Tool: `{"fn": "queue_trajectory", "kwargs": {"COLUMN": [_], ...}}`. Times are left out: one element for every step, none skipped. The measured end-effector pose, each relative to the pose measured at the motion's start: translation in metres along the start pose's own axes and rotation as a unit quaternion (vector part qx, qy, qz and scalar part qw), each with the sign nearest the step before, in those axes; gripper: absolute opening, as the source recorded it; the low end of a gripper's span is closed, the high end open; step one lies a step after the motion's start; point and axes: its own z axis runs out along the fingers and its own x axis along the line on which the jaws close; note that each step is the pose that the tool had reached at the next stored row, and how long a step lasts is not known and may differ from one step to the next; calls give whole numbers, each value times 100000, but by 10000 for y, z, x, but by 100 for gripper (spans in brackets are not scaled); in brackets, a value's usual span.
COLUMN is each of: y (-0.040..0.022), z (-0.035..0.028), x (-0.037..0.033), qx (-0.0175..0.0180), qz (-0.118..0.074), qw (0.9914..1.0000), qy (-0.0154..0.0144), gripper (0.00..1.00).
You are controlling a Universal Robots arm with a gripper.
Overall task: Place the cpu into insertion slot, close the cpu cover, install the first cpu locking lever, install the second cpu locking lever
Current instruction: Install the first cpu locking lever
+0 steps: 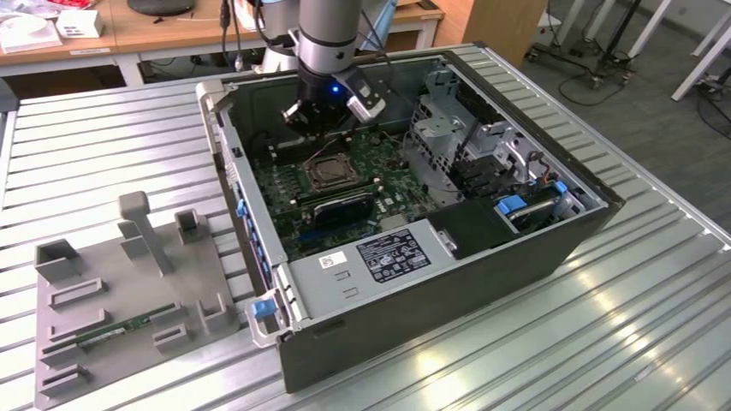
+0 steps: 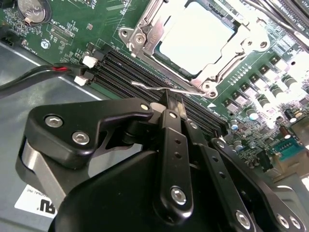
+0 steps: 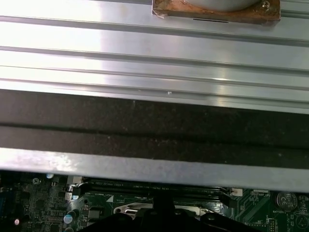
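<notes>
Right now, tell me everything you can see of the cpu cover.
The cpu cover is a thin, shiny silver metal frame with a large square cut-out. It appears to lie flat over the cpu, whose pale face shows through the opening. A thin wire lever runs beside one edge, just ahead of the gripper.

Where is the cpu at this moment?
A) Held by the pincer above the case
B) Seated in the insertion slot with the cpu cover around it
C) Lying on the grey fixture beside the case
B: in the second wrist view the cpu lies flat in the insertion slot, framed by the silver cpu cover, while the pincer is beside the frame.
</notes>
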Motion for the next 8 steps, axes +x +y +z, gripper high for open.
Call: {"fn": "queue_trajectory", "kwargs": {"y": [-1, -1, -2, -2, -3, -3, -4, -4], "z": [2, 4, 6, 7, 9, 10, 11, 11], "x": [-3, -6, -10, -16, -23, -30, -35, -36], "qx": [7, 9, 9, 5, -1, -6, -3, -2], "qz": [0, 1, -1, 0, 2, 0, 0, 1], "qw": [100000, 100000, 100000, 100000, 100000, 100000, 100000, 100000], "qy": [3, 4, 4, 3, -2, -8, -4, -6], "gripper": [11, 11, 11, 11, 11, 11, 11, 11]}}
